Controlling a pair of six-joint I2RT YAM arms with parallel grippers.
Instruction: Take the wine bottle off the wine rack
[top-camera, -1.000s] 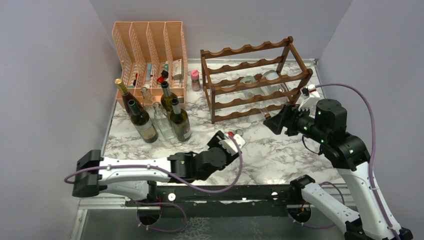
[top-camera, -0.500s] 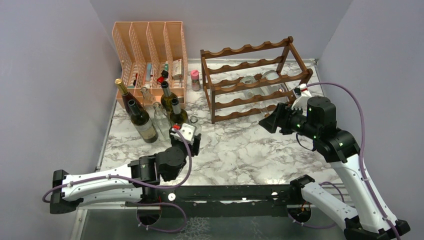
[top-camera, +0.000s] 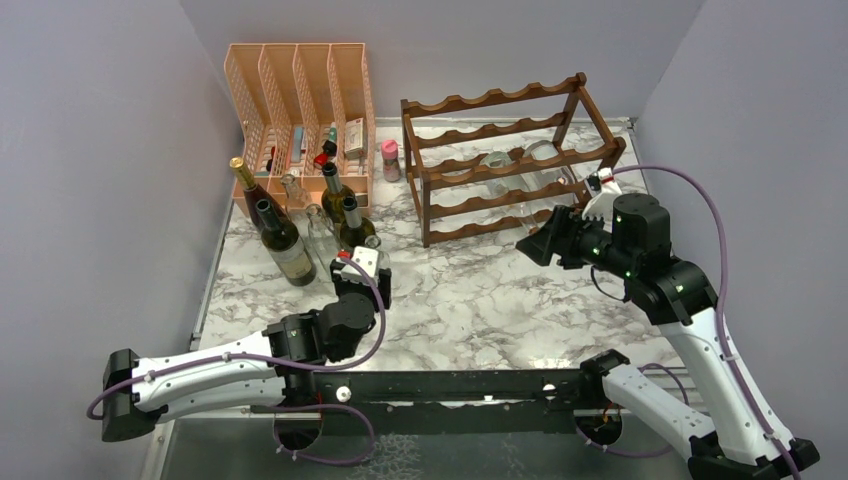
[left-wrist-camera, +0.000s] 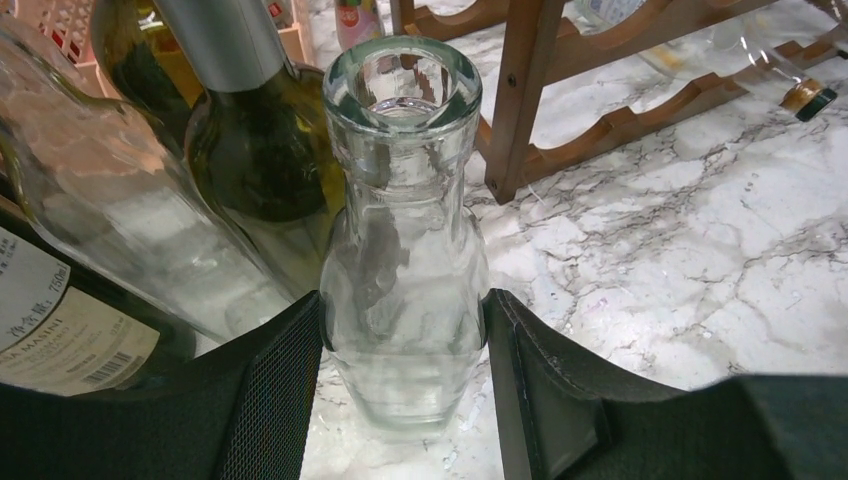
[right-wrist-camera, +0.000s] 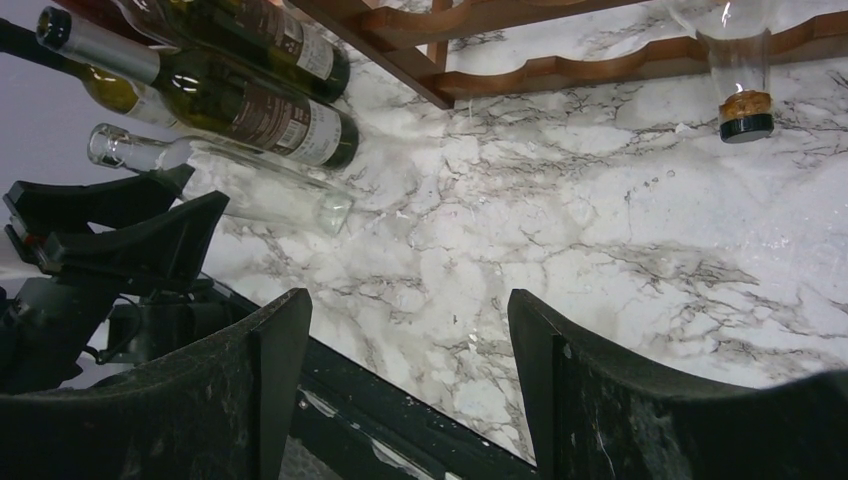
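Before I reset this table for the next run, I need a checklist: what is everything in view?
wine rack: 1, dark brown, back centre of the table
rack bottles: seemingly 2, clear, lying in the rack
file organizer: 1, peach, back left
dark bottles: 4, green to near black, standing before the organizer
loose clear bottles: apparently 2, clear, standing among the dark ones
held bottle: 1, clear, upright on the table beside that group
small jar: 1, pink cap, between organizer and rack
table: 1, white marble
left gripper: 1, black, closed on the held bottle
right gripper: 1, black, open and empty, at the rack's front right
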